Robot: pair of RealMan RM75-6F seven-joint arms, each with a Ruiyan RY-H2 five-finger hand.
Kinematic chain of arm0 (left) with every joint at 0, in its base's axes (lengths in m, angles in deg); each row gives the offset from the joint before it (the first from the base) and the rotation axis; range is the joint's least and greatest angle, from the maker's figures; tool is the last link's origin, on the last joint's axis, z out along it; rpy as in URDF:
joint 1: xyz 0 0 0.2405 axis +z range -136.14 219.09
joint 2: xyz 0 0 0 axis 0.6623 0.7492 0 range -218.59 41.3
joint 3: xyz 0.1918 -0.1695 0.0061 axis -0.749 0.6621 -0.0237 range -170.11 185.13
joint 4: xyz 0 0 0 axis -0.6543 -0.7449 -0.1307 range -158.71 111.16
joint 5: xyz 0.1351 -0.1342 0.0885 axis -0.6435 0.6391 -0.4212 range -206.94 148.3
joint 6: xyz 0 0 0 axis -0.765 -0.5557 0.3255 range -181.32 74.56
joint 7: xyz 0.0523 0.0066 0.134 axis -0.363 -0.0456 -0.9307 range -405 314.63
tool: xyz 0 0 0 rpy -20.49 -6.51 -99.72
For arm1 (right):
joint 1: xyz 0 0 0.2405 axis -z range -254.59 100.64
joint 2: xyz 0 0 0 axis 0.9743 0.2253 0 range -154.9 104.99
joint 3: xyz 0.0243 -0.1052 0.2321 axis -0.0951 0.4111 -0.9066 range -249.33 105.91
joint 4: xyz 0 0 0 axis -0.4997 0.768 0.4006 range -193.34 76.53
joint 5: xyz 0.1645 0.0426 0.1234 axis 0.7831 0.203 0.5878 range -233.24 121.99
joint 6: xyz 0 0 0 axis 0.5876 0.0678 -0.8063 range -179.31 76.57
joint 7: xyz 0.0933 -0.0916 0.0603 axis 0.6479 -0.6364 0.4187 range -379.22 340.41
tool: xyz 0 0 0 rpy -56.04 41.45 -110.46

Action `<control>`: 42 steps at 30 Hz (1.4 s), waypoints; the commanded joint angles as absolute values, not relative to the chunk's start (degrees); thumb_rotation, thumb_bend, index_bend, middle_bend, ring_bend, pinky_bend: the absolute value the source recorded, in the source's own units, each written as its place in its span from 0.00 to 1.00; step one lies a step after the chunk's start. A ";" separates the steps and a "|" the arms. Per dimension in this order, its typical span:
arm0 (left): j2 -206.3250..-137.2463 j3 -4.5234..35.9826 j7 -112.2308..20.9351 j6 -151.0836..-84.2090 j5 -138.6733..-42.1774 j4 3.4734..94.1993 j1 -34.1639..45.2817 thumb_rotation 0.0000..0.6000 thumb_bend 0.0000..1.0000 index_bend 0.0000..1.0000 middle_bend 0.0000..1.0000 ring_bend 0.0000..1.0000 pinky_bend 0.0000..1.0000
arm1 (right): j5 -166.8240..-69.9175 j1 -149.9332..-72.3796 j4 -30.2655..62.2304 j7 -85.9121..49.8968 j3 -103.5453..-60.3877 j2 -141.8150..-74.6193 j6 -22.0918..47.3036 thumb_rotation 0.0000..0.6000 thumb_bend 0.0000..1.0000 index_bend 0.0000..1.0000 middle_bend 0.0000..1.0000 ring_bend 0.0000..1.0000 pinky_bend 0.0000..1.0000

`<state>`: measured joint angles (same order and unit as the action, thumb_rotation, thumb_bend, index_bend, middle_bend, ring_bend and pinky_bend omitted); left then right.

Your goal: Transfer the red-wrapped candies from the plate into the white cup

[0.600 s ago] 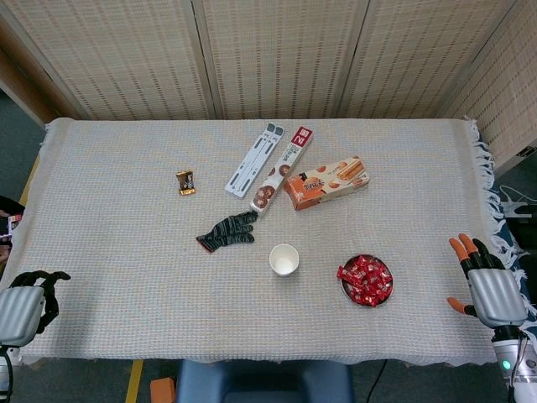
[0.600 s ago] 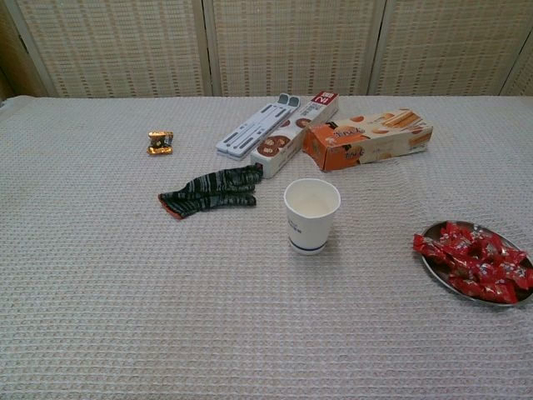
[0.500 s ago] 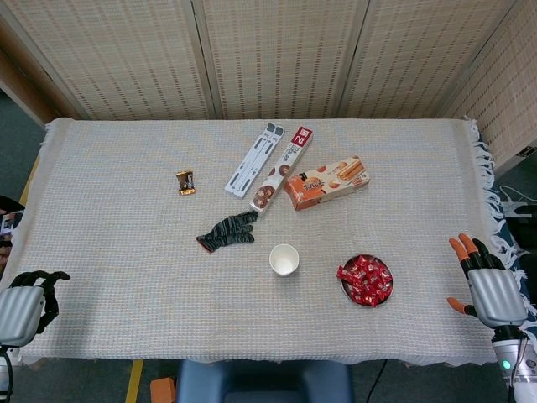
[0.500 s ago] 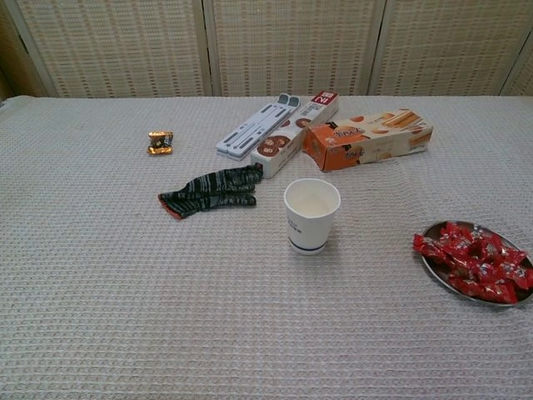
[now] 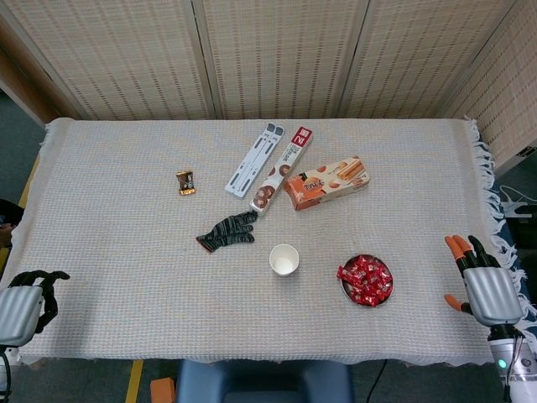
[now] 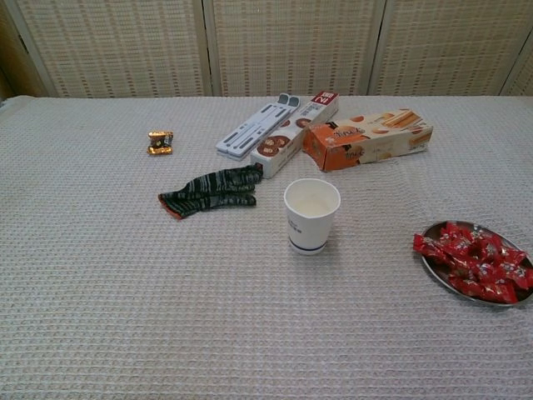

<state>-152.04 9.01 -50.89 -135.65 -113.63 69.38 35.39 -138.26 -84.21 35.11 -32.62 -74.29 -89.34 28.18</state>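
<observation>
White waffle-weave cloth covers the table (image 5: pixel 126 243).

Left to right: the left hand (image 5: pixel 23 300) hovers above the near left corner, holds nothing, its dark fingers curled inward. The white cup (image 5: pixel 284 259) stands upright near centre. The red-wrapped candies (image 5: pixel 366 280) lie heaped on the plate (image 6: pixel 432 268), just right of the cup and apart from it. The right hand (image 5: pixel 479 281) hangs off the near right edge, fingers spread, empty.

Risks:
- The cup looks light; a hand brushing its rim may tip it.
- The candies overlap; a pinch may lift several or push some over the low rim.
- A hard press may slide the plate on the cloth.

View differences: the head view shows both hands; the chest view shows neither, but shows the cup's side wall (image 6: pixel 310 227) and blue band.
</observation>
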 commanded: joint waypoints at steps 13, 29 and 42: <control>-150.46 8.40 -47.97 -137.18 -115.72 70.45 36.07 1.00 0.42 0.34 0.20 0.27 0.27 | -138.81 -89.07 34.36 -36.73 -75.14 -91.73 21.79 1.00 0.00 0.30 0.73 0.61 0.84; -149.56 8.30 -45.58 -137.88 -116.52 70.66 36.43 1.00 0.42 0.34 0.21 0.27 0.27 | -125.12 -98.70 35.89 -47.55 -76.38 -95.33 5.53 1.00 0.00 0.36 0.76 0.70 0.93; -149.12 8.12 -44.63 -138.52 -117.30 70.80 36.72 1.00 0.42 0.34 0.22 0.27 0.27 | -128.08 -100.45 29.62 -43.16 -75.06 -100.59 5.74 1.00 0.08 0.49 0.79 0.72 0.94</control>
<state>-149.13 8.14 -44.65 -138.52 -117.29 70.80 36.72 -126.76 -100.19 30.59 -44.60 -75.48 -99.68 5.65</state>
